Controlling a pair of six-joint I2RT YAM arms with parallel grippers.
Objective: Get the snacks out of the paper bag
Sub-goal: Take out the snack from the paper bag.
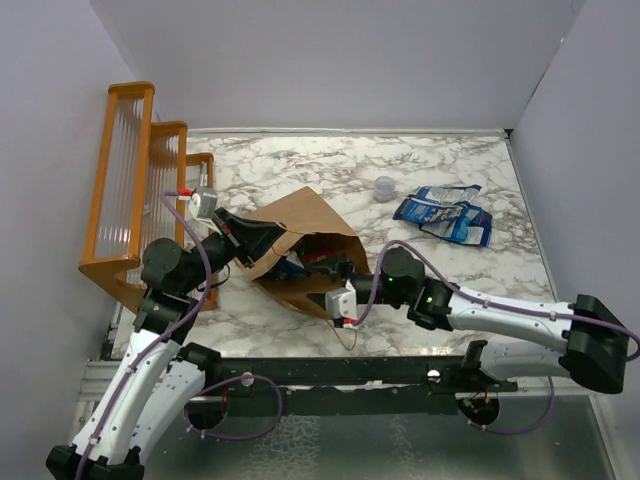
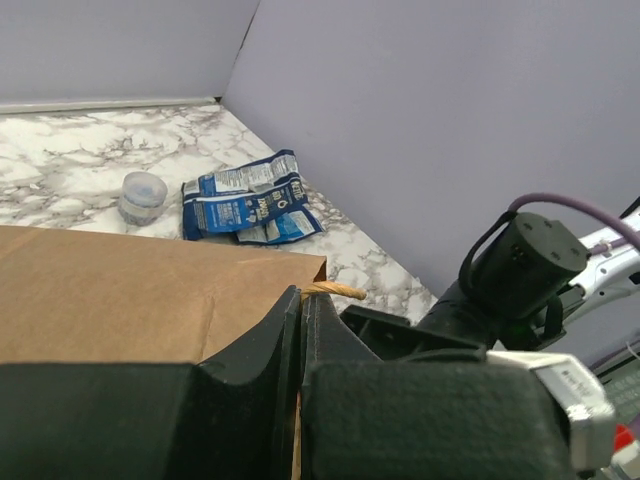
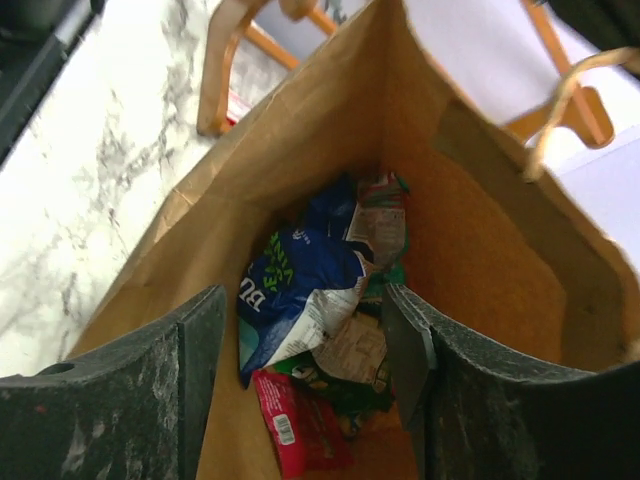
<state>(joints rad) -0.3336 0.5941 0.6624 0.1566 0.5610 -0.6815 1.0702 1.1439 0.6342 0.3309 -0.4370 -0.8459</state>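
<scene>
The brown paper bag lies on its side mid-table with its mouth toward my right arm. My left gripper is shut on the bag's twisted handle; the left wrist view shows its jaws closed on the cord. My right gripper is open inside the bag's mouth. In the right wrist view its fingers flank a pile of snacks without touching them: a blue packet, a red one and a green one. Blue snack packets lie on the table at the right.
An orange wooden rack stands at the left, close behind the bag. A small clear cup sits next to the blue packets and also shows in the left wrist view. Purple walls enclose the marble table.
</scene>
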